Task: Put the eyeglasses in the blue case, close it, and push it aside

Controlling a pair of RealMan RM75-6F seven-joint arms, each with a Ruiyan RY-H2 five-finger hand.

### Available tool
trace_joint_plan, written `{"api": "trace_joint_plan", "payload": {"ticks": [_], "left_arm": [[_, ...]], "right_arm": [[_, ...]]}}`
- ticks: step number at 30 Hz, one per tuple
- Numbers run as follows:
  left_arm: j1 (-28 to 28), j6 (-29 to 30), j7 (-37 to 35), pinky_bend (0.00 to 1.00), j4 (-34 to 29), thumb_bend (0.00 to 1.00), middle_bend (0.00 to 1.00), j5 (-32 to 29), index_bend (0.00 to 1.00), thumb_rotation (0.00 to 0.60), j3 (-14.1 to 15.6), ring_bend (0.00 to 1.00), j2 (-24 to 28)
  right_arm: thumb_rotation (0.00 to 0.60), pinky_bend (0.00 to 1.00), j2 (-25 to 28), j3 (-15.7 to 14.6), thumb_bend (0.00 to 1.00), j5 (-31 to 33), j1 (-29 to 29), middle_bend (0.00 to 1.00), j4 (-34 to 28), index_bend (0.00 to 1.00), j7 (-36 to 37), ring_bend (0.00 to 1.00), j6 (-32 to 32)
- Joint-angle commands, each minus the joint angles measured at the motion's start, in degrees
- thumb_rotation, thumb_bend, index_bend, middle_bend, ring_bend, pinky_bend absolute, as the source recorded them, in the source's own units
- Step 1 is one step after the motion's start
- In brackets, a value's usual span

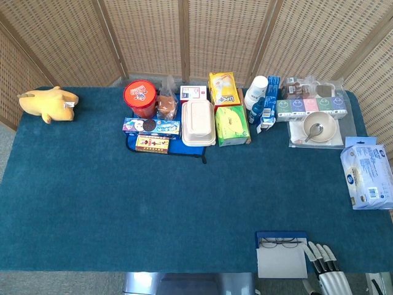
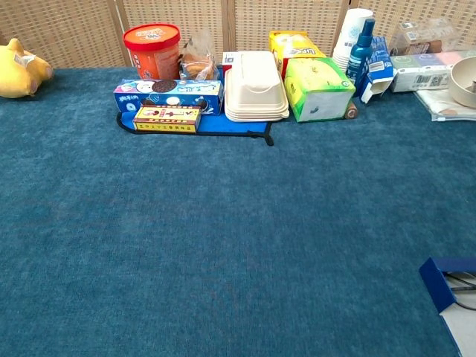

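The blue case [image 1: 280, 234] lies open near the table's front edge, right of centre, its pale lid interior [image 1: 281, 262] facing up. The thin-framed eyeglasses [image 1: 281, 243] rest inside it, folded flat. My right hand [image 1: 324, 270] is just right of the case at the bottom edge of the head view, fingers extended and apart, holding nothing. In the chest view only a corner of the case [image 2: 440, 281] and a bit of the eyeglasses [image 2: 465, 282] show at the lower right. The left hand appears in neither view.
A row of snack boxes, a red tub [image 1: 140, 98], a white clamshell box [image 1: 198, 122] and green box [image 1: 232, 125] lines the back. A bowl with spoon [image 1: 319, 128] and a wipes pack [image 1: 366, 173] stand at right. A yellow plush [image 1: 48, 103] lies far left.
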Motion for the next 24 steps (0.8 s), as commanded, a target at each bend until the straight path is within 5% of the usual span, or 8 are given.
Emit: {"api": "trace_joint_plan", "payload": {"ticks": [1,24], "left_arm": [[0.0,0.0,0.0,0.23,0.0,0.35,0.28,0.0,0.31,0.593,0.0,0.3,0.0],[0.0,-0.2,-0.7,0.23,1.2,0.34,0.28,-0.4,0.31,0.595,-0.1,0.3,-0.3]], "right_arm": [[0.6,0.03,-0.2,-0.1,0.32,-0.2,0.1,0.0,0.1,0.0,-0.1,0.0,0.3],[0.6,0.03,0.7,-0.5,0.33,-0.9,1.6,0.0,-0.2,0.0,-0.3,0.0,2.6]]}}
